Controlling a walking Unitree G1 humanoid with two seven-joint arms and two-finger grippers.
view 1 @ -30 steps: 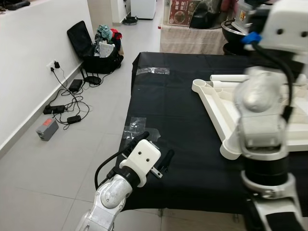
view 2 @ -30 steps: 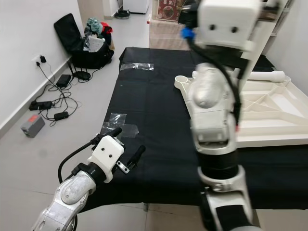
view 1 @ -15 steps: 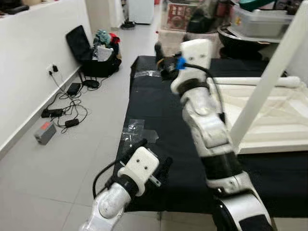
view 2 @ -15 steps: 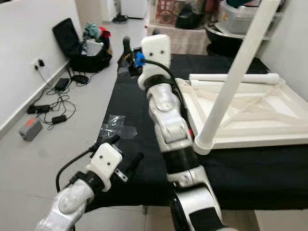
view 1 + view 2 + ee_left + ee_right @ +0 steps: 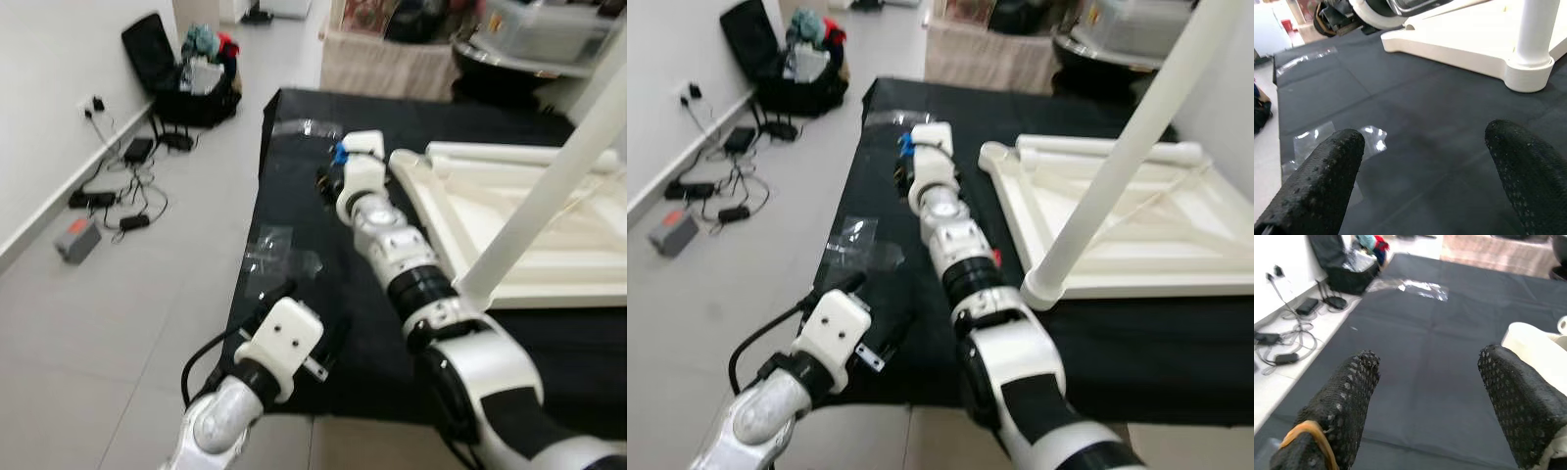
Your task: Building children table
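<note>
The white table (image 5: 509, 220) lies upside down on the black cloth (image 5: 313, 211), one leg (image 5: 1117, 162) already standing in its corner; it looks stiff, light and smooth, best gripped around a leg. Both the right gripper (image 5: 1430, 401) and left gripper (image 5: 1425, 161) hover empty, fingers spread.

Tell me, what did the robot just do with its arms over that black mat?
The right arm swung down from in front of the camera and stretched forward; its right end effector, open, now hovers over the black mat. The left end effector stayed put near the mat's edge, open.
</note>
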